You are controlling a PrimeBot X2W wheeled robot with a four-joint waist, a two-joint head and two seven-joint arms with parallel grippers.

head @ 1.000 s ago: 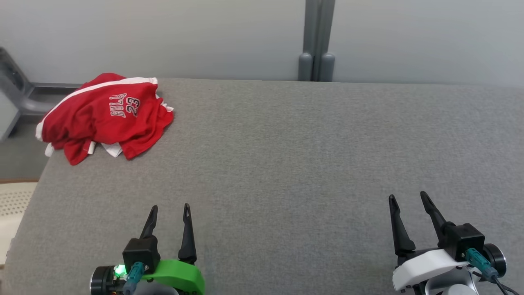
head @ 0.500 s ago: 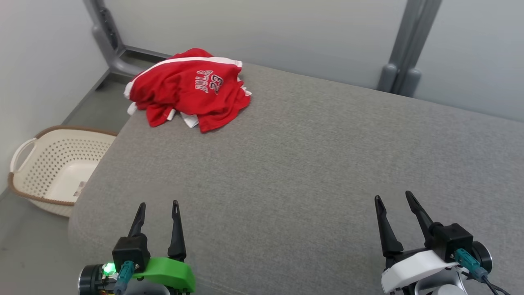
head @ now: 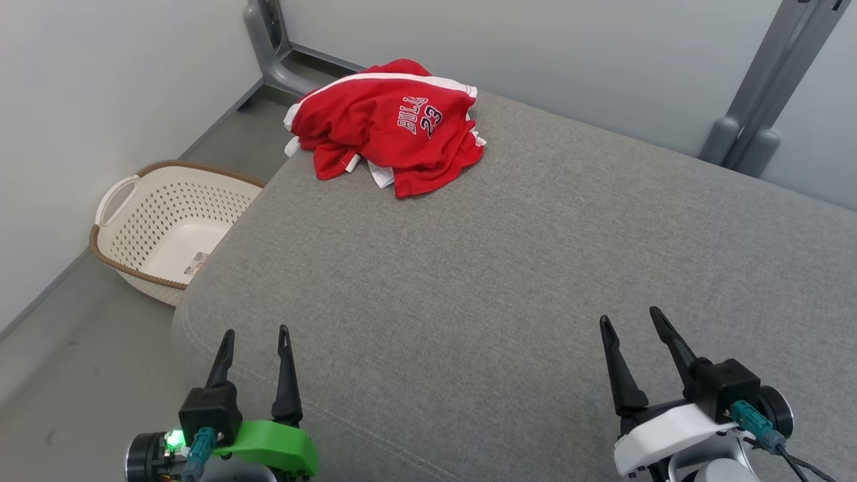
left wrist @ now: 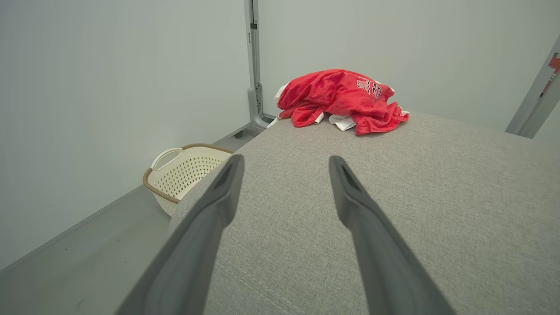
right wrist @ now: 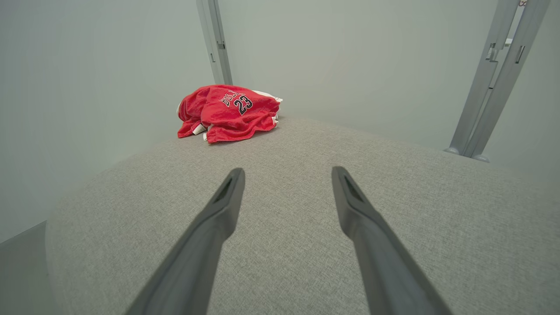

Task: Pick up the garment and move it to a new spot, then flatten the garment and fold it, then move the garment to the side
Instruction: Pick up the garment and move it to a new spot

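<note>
One red garment lies crumpled at far left corner of grey cushion, well apart from left gripper and right gripper; both spread, empty. One basket on floor

From the left gripper and the right gripper, both with fingers spread, bare grey cushion runs all the way to the red jersey, which is heaped at the far left corner. Past the jersey the back wall closes things off. A grey post stands just behind the heap, and a pair of posts stands well off to the right. Off the cushion's left edge, a strip of floor holds a cream basket, close beside the side wall.
</note>
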